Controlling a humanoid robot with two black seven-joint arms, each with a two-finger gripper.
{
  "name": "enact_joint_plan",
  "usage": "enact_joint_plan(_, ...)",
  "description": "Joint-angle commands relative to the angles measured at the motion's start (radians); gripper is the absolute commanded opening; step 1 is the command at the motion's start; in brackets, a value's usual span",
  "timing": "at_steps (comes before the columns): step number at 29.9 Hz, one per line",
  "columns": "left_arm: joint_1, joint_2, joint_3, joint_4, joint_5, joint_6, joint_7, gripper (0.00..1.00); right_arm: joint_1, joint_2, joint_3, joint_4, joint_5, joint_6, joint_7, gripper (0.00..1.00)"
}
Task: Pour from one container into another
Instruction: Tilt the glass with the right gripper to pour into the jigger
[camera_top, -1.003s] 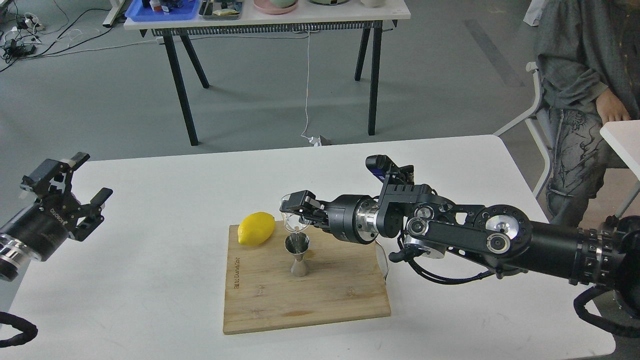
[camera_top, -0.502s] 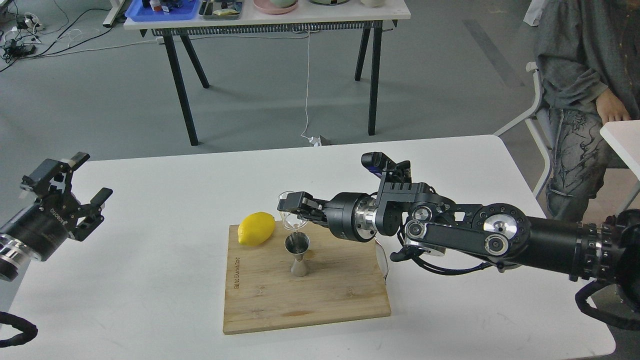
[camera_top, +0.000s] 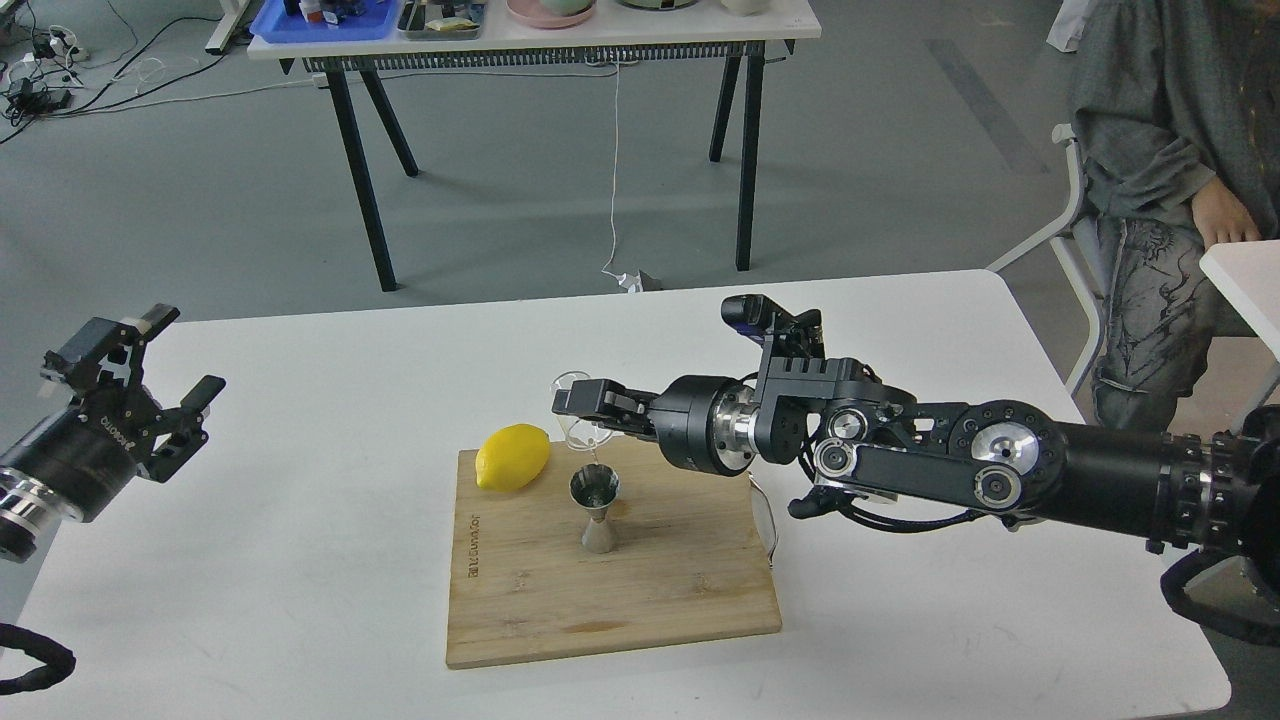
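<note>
Clear glass, round and thick-bottomed, the small beaker-like cup (camera_top: 575, 412) hangs in the air, pinched between the two black fingers of the right gripper (camera_top: 580, 402). The cup is tipped over, its spout pointing down toward the shiny stainless-steel hourglass jigger (camera_top: 596, 510), which stands upright just below it on the pale bamboo cutting board (camera_top: 610, 580). The cup's lip sits near the open upper cone of the jigger without touching it; whether any liquid is passing between them is too fine to tell. The right arm (camera_top: 950, 465) reaches in from the right edge, stretched nearly level above the white table (camera_top: 300, 560), with its wrist just behind the cup.

On the far left corner of the board lies a bright yellow lemon (camera_top: 513, 457), just beside the jigger and apart from it. The board rests flat near the middle of the table.

At the left edge, the left gripper (camera_top: 150, 385) hovers above the table's left side, well apart from the board, its two fingers spread wide and holding nothing.

Behind the table, a second white table on black legs (camera_top: 540, 40) carries a blue tray (camera_top: 320, 22), and a person in grey clothing (camera_top: 1160, 130) sits at the far right.
</note>
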Motion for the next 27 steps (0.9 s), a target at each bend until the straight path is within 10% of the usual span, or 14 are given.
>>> enact_joint_plan(1, 0.0, 0.0, 0.0, 0.0, 0.0, 0.0, 0.0, 0.96, 0.002, -0.01, 0.0, 0.001, -0.001, 0.0, 0.014, 0.39)
enact_joint_plan(27, 0.0, 0.0, 0.001, 0.002, 0.0, 0.0, 0.0, 0.96, -0.07, 0.018, 0.061, 0.003, 0.145, -0.02, 0.02, 0.39)
